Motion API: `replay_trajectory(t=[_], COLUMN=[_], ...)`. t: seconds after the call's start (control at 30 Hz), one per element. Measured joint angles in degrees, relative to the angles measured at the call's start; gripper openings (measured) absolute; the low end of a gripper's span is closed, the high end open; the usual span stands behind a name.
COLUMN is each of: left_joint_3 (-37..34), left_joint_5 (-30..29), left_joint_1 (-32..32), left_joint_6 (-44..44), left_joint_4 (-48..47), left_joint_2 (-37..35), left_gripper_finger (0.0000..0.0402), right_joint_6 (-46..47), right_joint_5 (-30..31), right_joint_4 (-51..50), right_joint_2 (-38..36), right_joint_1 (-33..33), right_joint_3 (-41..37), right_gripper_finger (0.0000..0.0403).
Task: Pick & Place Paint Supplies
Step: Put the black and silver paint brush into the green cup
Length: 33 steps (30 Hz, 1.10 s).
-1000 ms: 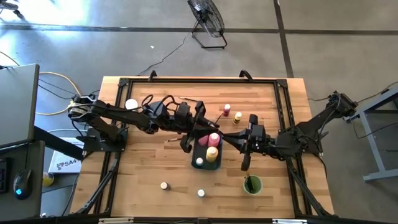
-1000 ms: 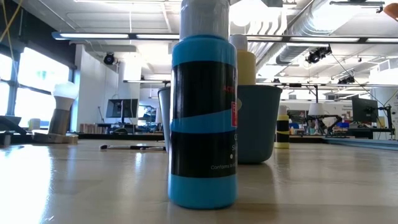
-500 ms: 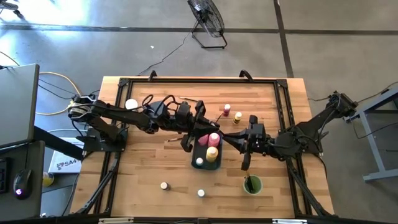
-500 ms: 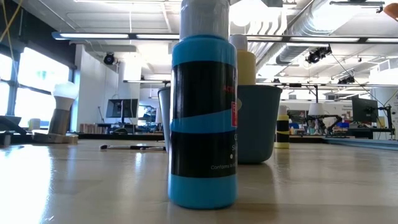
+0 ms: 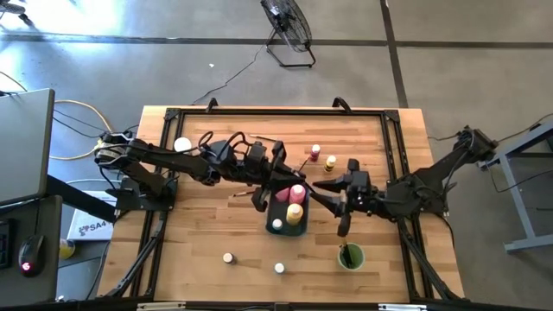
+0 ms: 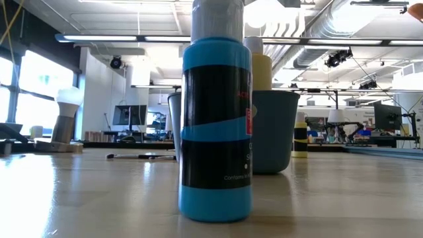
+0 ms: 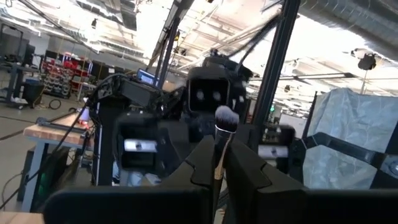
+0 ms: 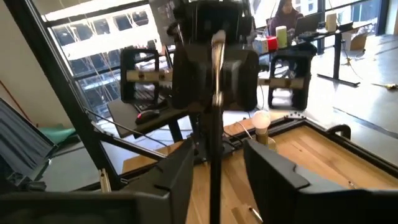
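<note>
Over the middle of the table (image 5: pixel 199 233), high view: both arms reach inward and meet above the blue-grey tray (image 5: pixel 288 218), which holds a pink squeeze bottle (image 5: pixel 297 192), a yellow squeeze bottle (image 5: pixel 294 212) and a pale-capped jar (image 5: pixel 277 225). Left gripper (image 5: pixel 298 177) sits just above the tray's far end; right gripper (image 5: pixel 321 185) faces it from the other side, close by. A paintbrush spans the small gap between them (too thin to trace from above). Elsewhere on the wood: two more small bottles (image 5: pixel 316 153) toward the far edge, two jars (image 5: pixel 228 257) toward the near edge, and the green cup (image 5: pixel 350 257) near the right arm with something dark standing in it. Low view: a blue bottle (image 6: pixel 215 125) fills the centre, with a blue-grey container (image 6: pixel 272 131) behind it; neither gripper shows here. Left wrist view: the left fingers (image 7: pixel 202 163) are pressed together on the paintbrush (image 7: pixel 221 134), pinching its handle, handle end pointing at the right arm opposite. Right wrist view: the right fingers (image 8: pixel 179 171) stand apart on either side of the brush handle (image 8: pixel 214 155), a visible gap on each side, touching nothing; the handle runs straight on into the left gripper beyond.
</note>
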Motion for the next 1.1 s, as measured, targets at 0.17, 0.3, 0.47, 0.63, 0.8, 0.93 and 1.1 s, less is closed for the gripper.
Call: replay_trajectory(t=[0.17, 0.3, 0.47, 0.63, 0.8, 0.93, 1.1], left_joint_3=[0.0, 0.0, 0.0, 0.0, 0.0, 0.0, 0.0], left_joint_5=[2.5, 4.5, 4.3, 4.0, 3.8, 1.4, 1.0], left_joint_1=[0.0, 0.0, 0.0, 0.0, 0.0, 0.0, 0.0], left_joint_6=[-0.3, -0.4, -0.5, -1.3, -1.4, -1.5, -2.9], left_joint_4=[-0.8, -1.0, -5.0, -7.8, -9.0, -10.9, -11.9], left_joint_2=[0.0, 0.0, 0.0, 0.0, 0.0, 0.0, 0.0], left_gripper_finger=[0.0017, 0.0017, 0.0017, 0.0016, 0.0016, 0.0016, 0.0016], right_joint_6=[-2.9, -2.7, 0.2, 7.0, 14.7, 16.7, 16.7], right_joint_5=[0.0, -0.1, -4.5, -10.1, -18.0, -23.9, -33.6], right_joint_4=[0.0, -1.4, -5.1, -10.2, -16.9, -19.2, -19.1], right_joint_2=[-3.2, -6.3, -9.3, -9.7, -9.6, -9.6, -8.9], right_joint_1=[0.0, 0.0, 0.0, -0.4, -3.9, -8.3, -14.3], right_joint_3=[0.0, 0.0, 0.0, 0.0, 0.0, 0.0, 0.0], right_gripper_finger=[0.0172, 0.0186, 0.0185, 0.0182, 0.0181, 0.0181, 0.0181])
